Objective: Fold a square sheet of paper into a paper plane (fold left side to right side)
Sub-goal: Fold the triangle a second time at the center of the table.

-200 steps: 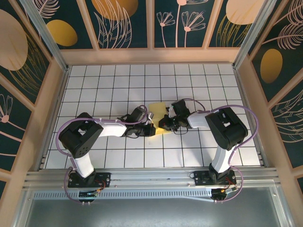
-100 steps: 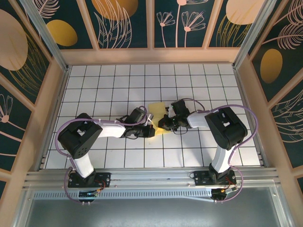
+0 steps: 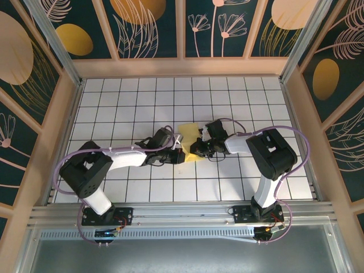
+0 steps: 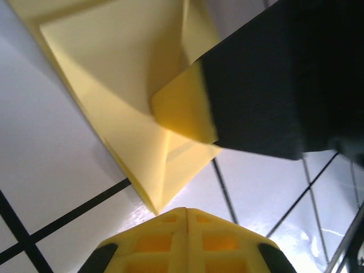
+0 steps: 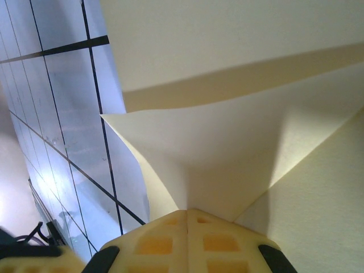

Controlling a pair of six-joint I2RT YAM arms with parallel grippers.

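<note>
left wrist: your left gripper [image 4: 186,215] is closed tip to tip with nothing between the fingers. the pointed corner of the square sheet of paper [image 4: 114,74] lies just ahead of it on the table [image 4: 51,187], not touching as far as i can tell.

right wrist: right gripper [image 5: 187,215] is closed too. the creases run straight into its tips, so i read it as pinching a raised flap.

top external puts the sheet mid-table between the two grippers, creased and layered, part of it lifted off the tiles.

handling: it's thin, light and floppy, with no stiffness outside the creases. expect it to slide on the glossy tiles and buckle if you push it edge-on. it could tear or pick up stray creases if the arms pull against each other. take it by a free corner or edge of the flap, close to the edge. pin the rest flat with the other gripper before you carry the left side over to the right.
</note>
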